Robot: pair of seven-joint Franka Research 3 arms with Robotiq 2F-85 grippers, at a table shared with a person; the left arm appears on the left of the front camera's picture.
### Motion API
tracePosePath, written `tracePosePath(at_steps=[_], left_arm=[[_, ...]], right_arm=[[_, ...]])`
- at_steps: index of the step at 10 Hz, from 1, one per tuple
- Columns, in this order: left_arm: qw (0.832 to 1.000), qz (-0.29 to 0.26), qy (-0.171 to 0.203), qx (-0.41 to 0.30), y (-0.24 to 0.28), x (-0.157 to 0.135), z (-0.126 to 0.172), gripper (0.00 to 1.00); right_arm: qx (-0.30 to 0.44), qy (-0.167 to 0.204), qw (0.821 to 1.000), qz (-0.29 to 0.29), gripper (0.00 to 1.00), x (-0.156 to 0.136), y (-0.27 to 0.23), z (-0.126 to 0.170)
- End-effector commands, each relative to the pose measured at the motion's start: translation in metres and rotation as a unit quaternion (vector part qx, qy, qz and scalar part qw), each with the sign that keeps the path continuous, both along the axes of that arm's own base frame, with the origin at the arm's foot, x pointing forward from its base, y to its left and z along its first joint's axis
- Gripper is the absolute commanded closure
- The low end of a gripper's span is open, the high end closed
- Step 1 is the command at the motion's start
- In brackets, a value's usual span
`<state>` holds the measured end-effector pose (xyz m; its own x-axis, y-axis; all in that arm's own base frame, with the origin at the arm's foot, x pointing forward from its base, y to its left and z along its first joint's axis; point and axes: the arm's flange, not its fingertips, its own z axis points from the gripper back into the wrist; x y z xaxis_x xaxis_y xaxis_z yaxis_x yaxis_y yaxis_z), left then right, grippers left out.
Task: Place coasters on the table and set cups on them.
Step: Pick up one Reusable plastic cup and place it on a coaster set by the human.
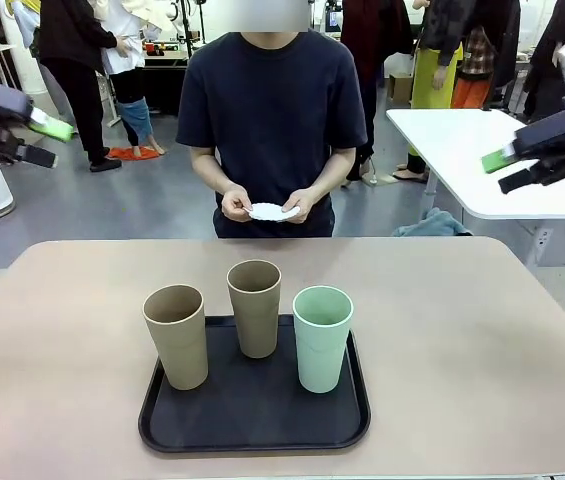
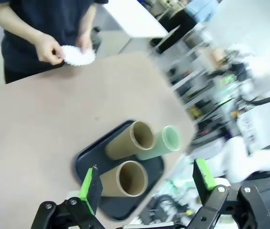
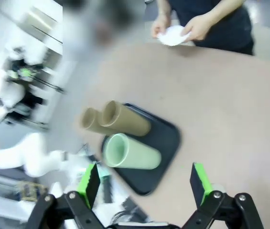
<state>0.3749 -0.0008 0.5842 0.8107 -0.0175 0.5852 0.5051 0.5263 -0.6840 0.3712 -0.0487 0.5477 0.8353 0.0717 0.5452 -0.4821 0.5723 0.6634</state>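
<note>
The cups (image 1: 255, 305) looked matt and smooth, the tray (image 1: 252, 425) faintly glossy black plastic, the surface (image 1: 462, 330) matt, the coasters (image 1: 272, 211) thin white paper.

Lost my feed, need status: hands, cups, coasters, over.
Left hand open, right hand open, both high. Three cups upright on black tray. Coasters with person, none on table. Nothing blocking.

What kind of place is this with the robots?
Probably a robot lab or workshop, not a café. The left gripper and right gripper are raised on either side of the beige table, a person holds coasters across it, and behind are other people and a white table.
</note>
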Motion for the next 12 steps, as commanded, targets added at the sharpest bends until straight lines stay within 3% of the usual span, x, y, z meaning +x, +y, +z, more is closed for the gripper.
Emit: tracePosePath(at_steps=[1,2,4,8,11,12], left_arm=[[0.967,0.089,0.178,-0.158,0.049,0.015,-0.021,0.00],[0.959,0.114,0.212,-0.150,0.084,0.013,-0.027,0.00],[0.946,0.158,0.242,-0.144,0.147,0.003,-0.033,0.00],[0.942,0.204,0.244,-0.109,0.225,-0.034,-0.023,0.00],[0.946,0.191,0.248,-0.085,0.241,-0.049,-0.028,0.00],[0.941,0.211,0.241,-0.110,0.237,-0.046,-0.026,0.00]], right_arm=[[0.169,0.176,0.969,-0.021,0.00,0.007,-0.041,-0.018],[0.171,0.191,0.966,-0.024,0.00,0.000,-0.069,-0.028],[0.202,0.194,0.958,-0.058,0.00,-0.012,-0.122,-0.041],[0.198,0.180,0.950,-0.160,0.00,-0.035,-0.190,-0.043],[0.193,0.176,0.953,-0.152,0.00,-0.038,-0.193,-0.040],[0.187,0.182,0.952,-0.161,0.00,-0.044,-0.204,-0.044]])
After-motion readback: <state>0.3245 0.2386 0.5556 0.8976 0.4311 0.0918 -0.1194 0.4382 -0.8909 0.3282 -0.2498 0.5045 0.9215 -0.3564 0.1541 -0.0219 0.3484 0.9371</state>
